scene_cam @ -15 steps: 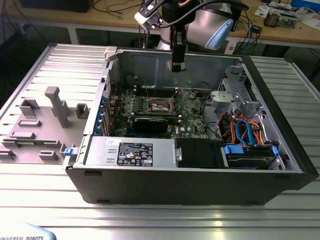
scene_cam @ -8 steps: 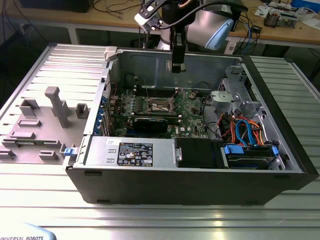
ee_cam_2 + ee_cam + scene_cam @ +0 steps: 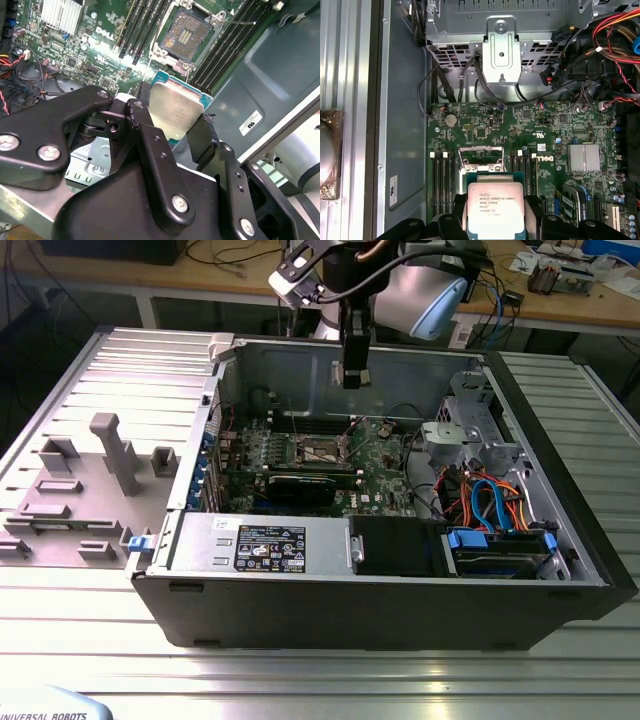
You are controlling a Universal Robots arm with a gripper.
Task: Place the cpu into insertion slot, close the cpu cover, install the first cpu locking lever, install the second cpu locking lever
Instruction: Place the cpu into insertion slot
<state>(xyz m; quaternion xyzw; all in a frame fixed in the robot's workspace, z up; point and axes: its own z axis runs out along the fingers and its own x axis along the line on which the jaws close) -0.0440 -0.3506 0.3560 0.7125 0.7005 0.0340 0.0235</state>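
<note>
Between gripper (image 3: pixel 170 119) tips, clamped tight: cpu (image 3: pixel 174 106), raised apart from open insertion slot (image 3: pixel 187 33).

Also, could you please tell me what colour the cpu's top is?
The cpu has a dull silver top, edged teal-green; clearest in the second wrist view.

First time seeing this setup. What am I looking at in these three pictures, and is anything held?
A robot arm works over an open computer case lying on a ribbed metal table. The exterior view watches from outside; the arm's claw hangs above the green motherboard. Both wrist views come from cameras riding on the arm. The claw is shut on the cpu, a square silver chip. The insertion slot on the board lies uncovered, with no chip in it.
</note>
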